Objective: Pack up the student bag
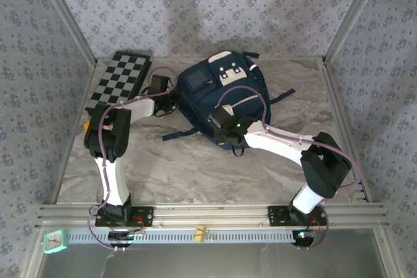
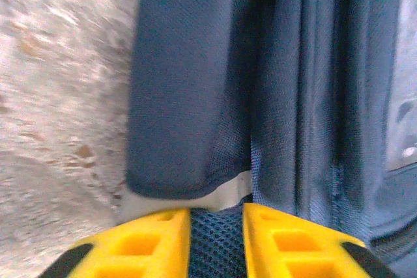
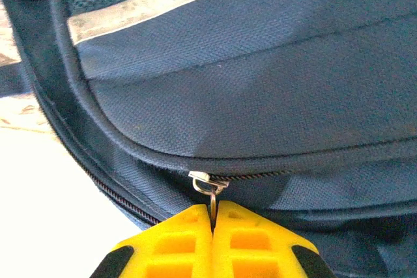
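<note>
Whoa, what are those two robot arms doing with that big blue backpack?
Two robot arms are working on the navy student bag, which lies on the table. The right end effector is pinched shut on a metal zipper pull at the bag's near edge. The left end effector is partly open beside the bag's fabric at its side. A checkered board lies beside the bag, not packed.
</note>
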`<action>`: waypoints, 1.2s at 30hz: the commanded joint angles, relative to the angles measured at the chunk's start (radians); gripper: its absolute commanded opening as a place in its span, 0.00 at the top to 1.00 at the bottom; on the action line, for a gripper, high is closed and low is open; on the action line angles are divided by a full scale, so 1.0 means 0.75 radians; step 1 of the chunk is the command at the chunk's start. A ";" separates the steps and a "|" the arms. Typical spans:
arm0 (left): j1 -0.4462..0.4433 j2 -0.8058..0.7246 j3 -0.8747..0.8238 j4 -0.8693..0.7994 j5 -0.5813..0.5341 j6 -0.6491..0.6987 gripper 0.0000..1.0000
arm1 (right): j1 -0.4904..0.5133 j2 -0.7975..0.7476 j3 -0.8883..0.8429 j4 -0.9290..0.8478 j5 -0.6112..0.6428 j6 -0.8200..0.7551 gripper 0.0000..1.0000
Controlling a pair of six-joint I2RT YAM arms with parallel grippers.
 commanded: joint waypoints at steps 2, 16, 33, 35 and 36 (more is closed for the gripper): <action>-0.028 -0.291 -0.203 -0.020 0.049 -0.072 0.57 | 0.002 0.032 0.009 0.028 -0.101 -0.023 1.00; -0.441 -0.381 -0.417 0.295 -0.086 -0.518 0.45 | -0.031 -0.027 -0.085 0.136 -0.123 -0.019 1.00; -0.545 -0.256 -0.332 0.488 -0.298 -0.554 0.84 | -0.045 -0.033 -0.092 0.166 -0.095 -0.017 1.00; -0.539 -0.276 -0.320 0.411 -0.306 -0.521 0.93 | -0.048 -0.041 -0.074 0.120 -0.047 -0.010 1.00; -0.532 -0.291 -0.317 0.364 -0.310 -0.505 0.97 | -0.047 -0.045 -0.064 0.090 -0.024 -0.005 1.00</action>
